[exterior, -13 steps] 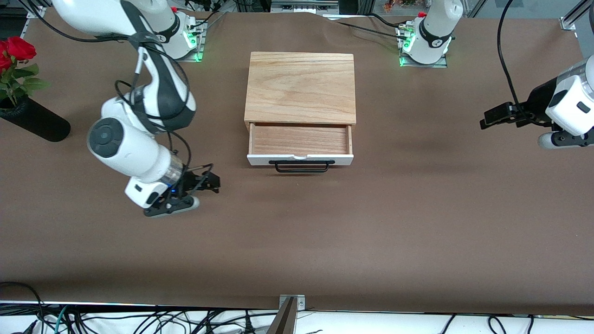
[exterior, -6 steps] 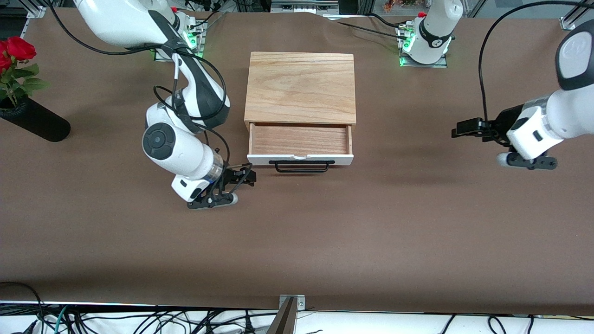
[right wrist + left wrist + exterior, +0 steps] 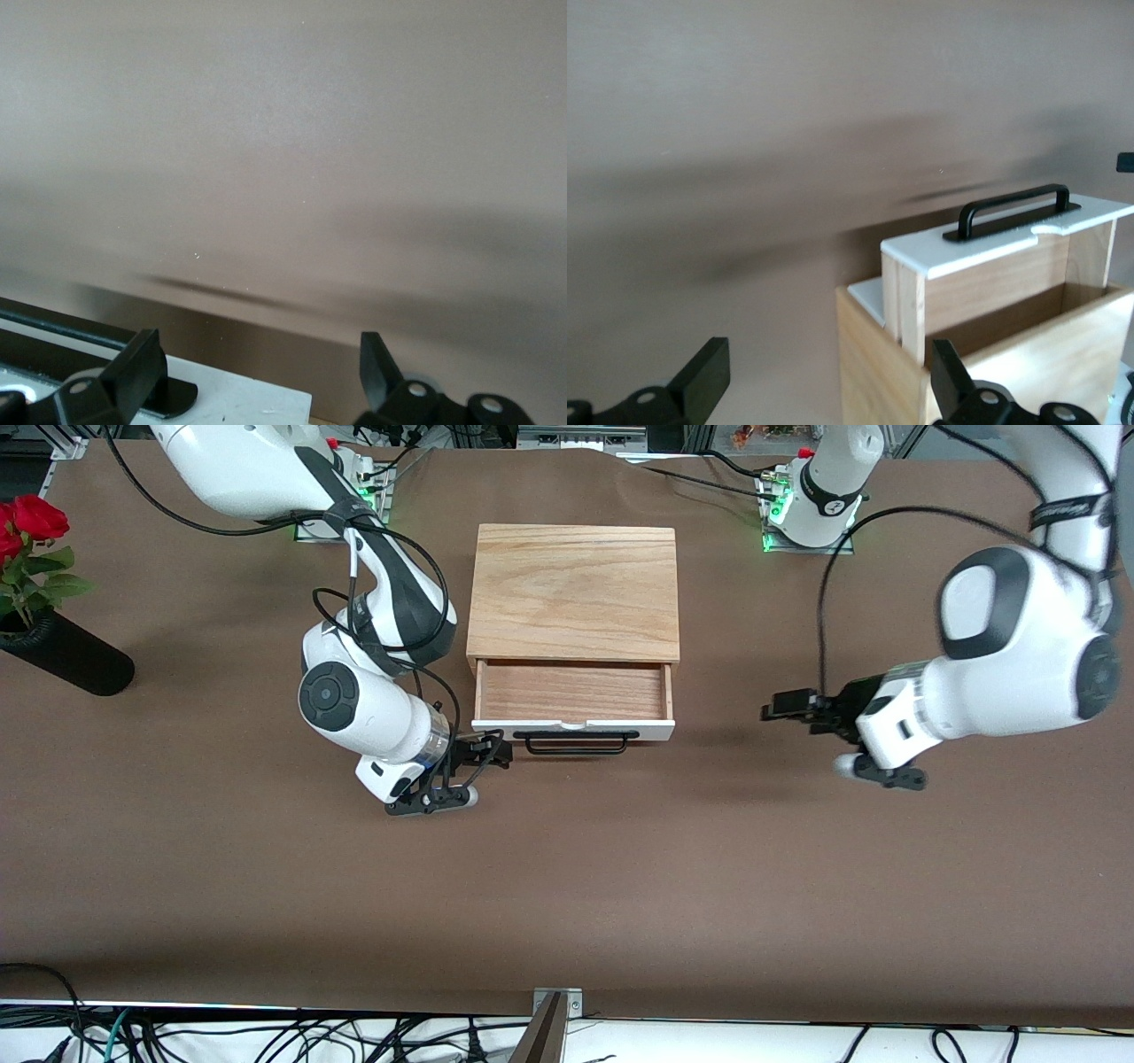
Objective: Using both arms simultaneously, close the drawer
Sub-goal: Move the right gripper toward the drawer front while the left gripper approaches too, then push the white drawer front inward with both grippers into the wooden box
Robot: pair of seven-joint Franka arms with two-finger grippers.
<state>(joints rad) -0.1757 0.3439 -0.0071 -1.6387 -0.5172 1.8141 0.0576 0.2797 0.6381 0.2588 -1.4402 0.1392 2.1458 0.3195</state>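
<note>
One drawer point(image 3: 571, 695) open | two grippers: left point(image 3: 791, 707), right point(image 3: 493, 755), jaws spread, empty

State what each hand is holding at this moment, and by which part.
Nothing is held. The right hand is open at the drawer front's corner; the left hand is open over bare table.

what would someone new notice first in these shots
The light wooden box at mid-table, its drawer pulled open toward the front camera with the black handle showing. Two white arms close in on it: the right end effector, fingers open, is by the drawer front's corner, and the left end effector, also open, is over bare table toward the left arm's end.
</note>
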